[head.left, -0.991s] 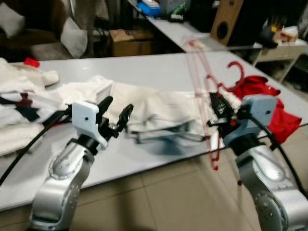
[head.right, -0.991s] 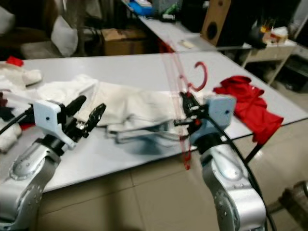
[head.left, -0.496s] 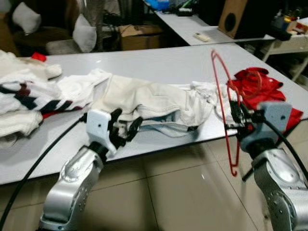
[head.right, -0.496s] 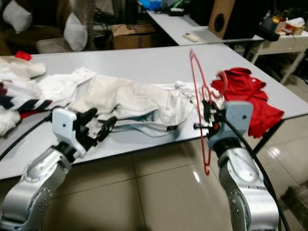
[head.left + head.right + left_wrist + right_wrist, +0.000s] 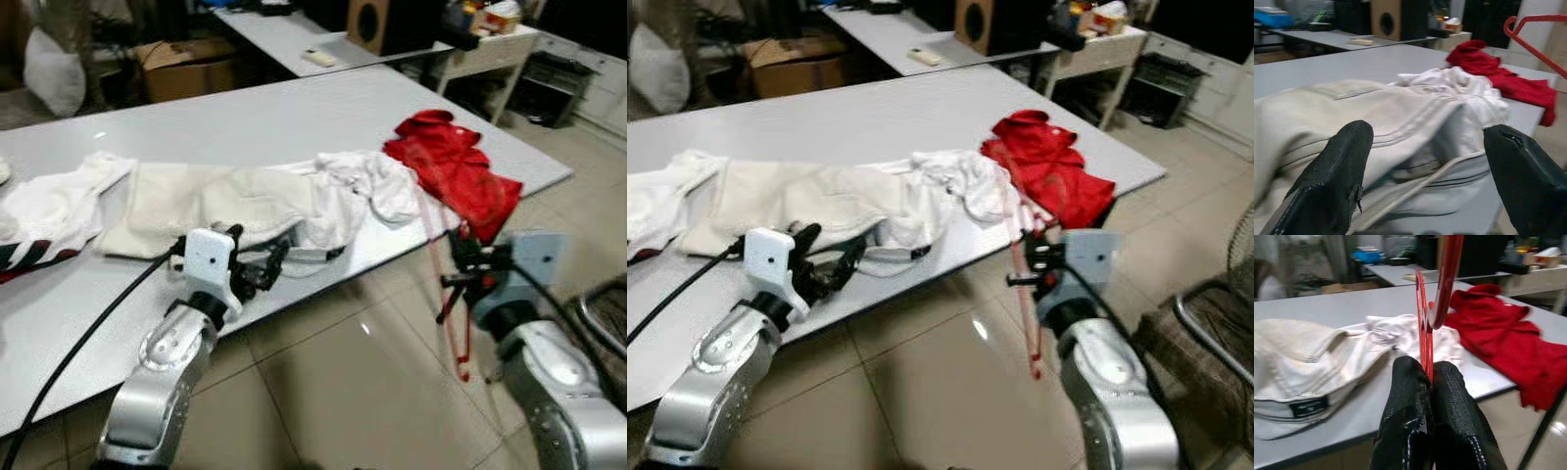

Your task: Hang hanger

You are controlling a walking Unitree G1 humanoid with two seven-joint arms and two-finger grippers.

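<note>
The red hanger (image 5: 1422,318) is kept pinched between the pressed-together fingers of the right gripper (image 5: 1427,382), off the table's near right edge, probably for carrying to a rail, while the left gripper (image 5: 1425,171) is held spread near the white clothes (image 5: 235,201).

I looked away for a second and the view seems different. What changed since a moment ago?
Mostly the view: the robot's head has turned, so the table now sits farther left and the floor shows more. The right gripper still pinches the red hanger, carried off the table's edge over the floor. The left gripper stays open by the white clothes. The red garment lies unmoved.
</note>
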